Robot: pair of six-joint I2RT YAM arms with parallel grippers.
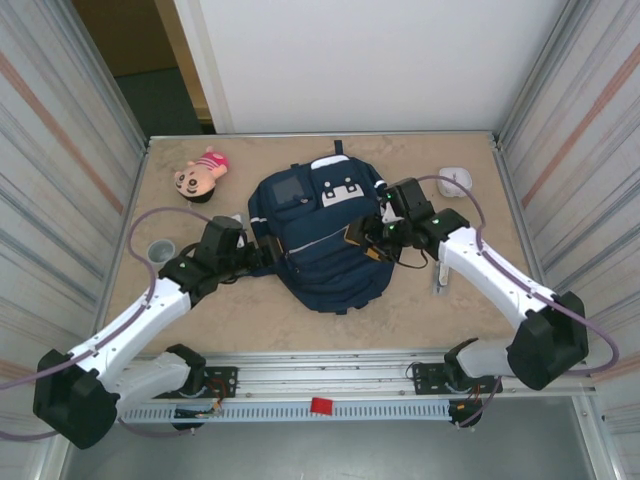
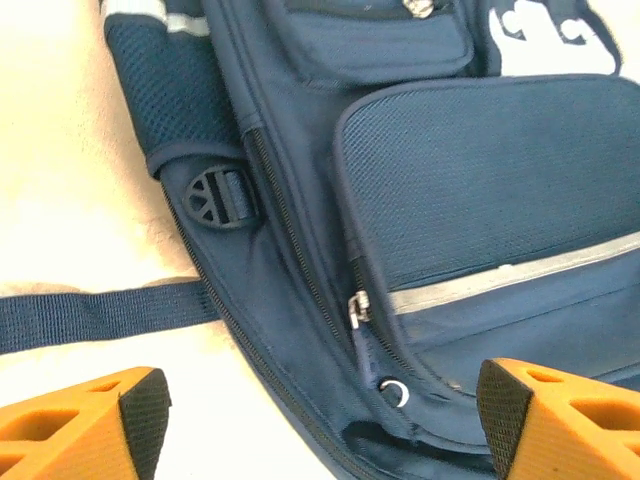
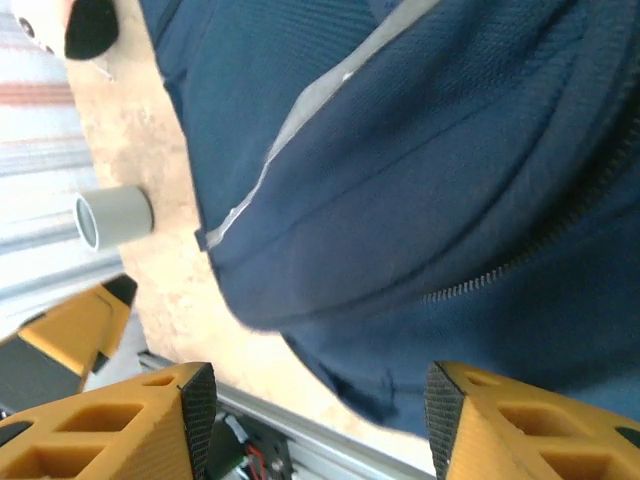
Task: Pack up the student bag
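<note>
From the top external camera, the student bag (image 1: 318,245) lies flat at the middle of the tan table (image 1: 300,322), front side up, its white patches toward the far edge. The left gripper (image 1: 265,256) is at the bag's left edge and the right gripper (image 1: 366,242) is over its right side. A pink-and-tan plush doll (image 1: 201,176) lies at the far left, a grey cup (image 1: 160,250) stands near the left wall beside the left arm, and a small white rounded object (image 1: 455,180) sits at the far right, apart from the bag.

At the left wrist, the left gripper (image 2: 320,425) has its orange fingertips (image 2: 95,430) spread wide with nothing clamped between them. Below the gap lies the student bag (image 2: 480,180), showing a mesh front pocket, a grey reflective stripe (image 2: 520,280), a metal zipper pull (image 2: 357,306), a small metal ring (image 2: 397,391) and a dark plastic buckle (image 2: 214,196). A navy strap (image 2: 100,316) runs leftward over the table (image 2: 60,180).

At the right wrist, the right gripper (image 3: 312,420) has its orange fingertips (image 3: 130,430) parted and grips nothing; the student bag (image 3: 420,170) lies just beyond them, a zipper line (image 3: 530,258) crossing its fabric. Past the bag's edge the grey cup (image 3: 116,216) lies on the table (image 3: 140,150), with an orange finger of the left gripper (image 3: 75,328) nearby
</note>
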